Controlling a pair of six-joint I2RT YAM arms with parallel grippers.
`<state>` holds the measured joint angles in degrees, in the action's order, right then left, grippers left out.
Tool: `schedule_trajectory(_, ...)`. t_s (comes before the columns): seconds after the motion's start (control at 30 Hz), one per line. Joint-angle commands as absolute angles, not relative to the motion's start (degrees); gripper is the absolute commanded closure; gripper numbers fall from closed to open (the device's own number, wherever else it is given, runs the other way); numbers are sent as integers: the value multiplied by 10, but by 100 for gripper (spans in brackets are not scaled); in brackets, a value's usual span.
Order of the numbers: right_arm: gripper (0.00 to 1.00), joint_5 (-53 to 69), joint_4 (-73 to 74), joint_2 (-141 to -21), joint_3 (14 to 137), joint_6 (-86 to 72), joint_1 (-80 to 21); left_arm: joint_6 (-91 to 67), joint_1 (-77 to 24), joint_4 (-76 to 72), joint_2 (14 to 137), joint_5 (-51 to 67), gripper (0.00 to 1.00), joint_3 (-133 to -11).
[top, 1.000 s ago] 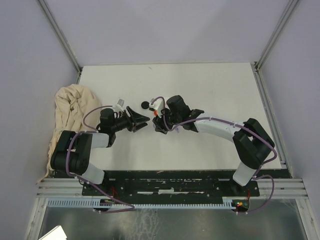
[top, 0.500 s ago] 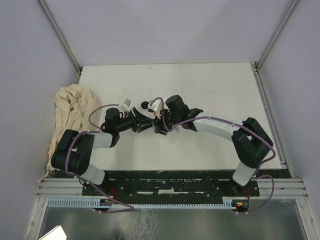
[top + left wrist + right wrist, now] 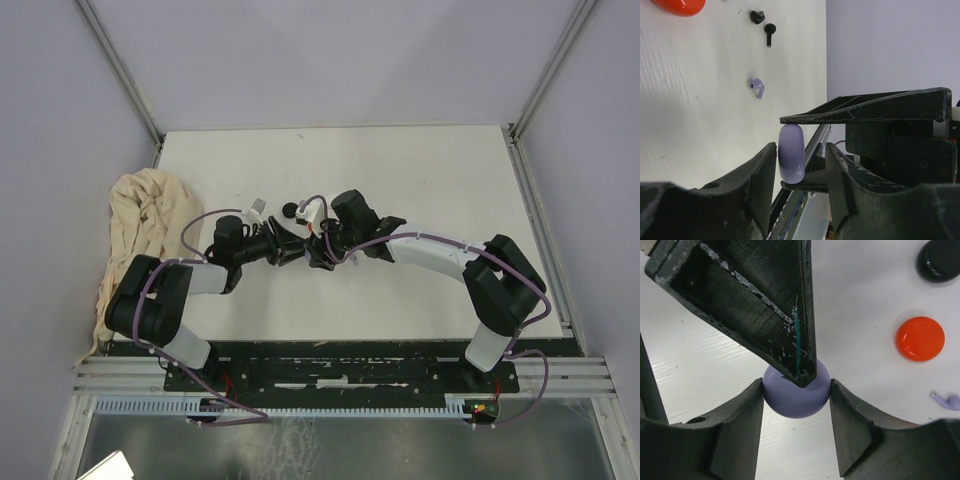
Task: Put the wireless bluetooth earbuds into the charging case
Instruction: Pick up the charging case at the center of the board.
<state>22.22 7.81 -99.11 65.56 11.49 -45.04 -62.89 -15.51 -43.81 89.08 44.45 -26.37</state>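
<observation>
My right gripper (image 3: 796, 390) is shut on a round lilac charging case (image 3: 796, 396), held on edge well above the table. My left gripper (image 3: 801, 160) is open with its fingers either side of the same case (image 3: 791, 153); the case sits close to one finger, with a gap to the other. One left finger (image 3: 765, 305) covers the top of the case in the right wrist view. A lilac earbud (image 3: 758, 88) and two black earbuds (image 3: 769, 31) lie on the table beyond. In the top view both grippers meet at the table's middle (image 3: 305, 250).
An orange disc (image 3: 920, 338) and a black disc (image 3: 939, 260) lie near the case. The black disc also shows in the top view (image 3: 290, 209). A crumpled beige cloth (image 3: 145, 220) lies at the table's left edge.
My left gripper has moved right to the right gripper, and its open fingers now straddle the lilac case. The right arm has stayed put.
</observation>
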Motion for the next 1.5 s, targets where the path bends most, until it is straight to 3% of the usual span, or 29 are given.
schedule_trajectory(0.0,86,236,62,-985,683,122,-452,-616,-158,-463,897,442,51,-281)
schedule_trajectory(0.27,86,237,62,-984,684,123,-452,-615,-160,-465,899,442,63,-281)
schedule_trajectory(0.73,86,240,62,-984,685,123,-452,-620,-165,-475,902,446,71,-282)
schedule_trajectory(0.83,86,238,62,-985,686,123,-451,-622,-166,-479,903,447,77,-281)
schedule_trajectory(0.93,86,234,62,-986,687,121,-452,-625,-167,-486,901,447,90,-280)
schedule_trajectory(1.0,79,224,61,-987,690,112,-451,-626,-166,-489,900,446,96,-279)
schedule_trajectory(1.1,51,219,52,-981,689,92,-448,-627,-166,-489,896,435,97,-278)
schedule_trajectory(1.2,35,220,22,-961,670,65,-440,-629,-165,-491,889,419,97,-275)
schedule_trajectory(1.47,18,119,-54,-891,619,-69,-417,-641,-164,-506,869,360,97,-272)
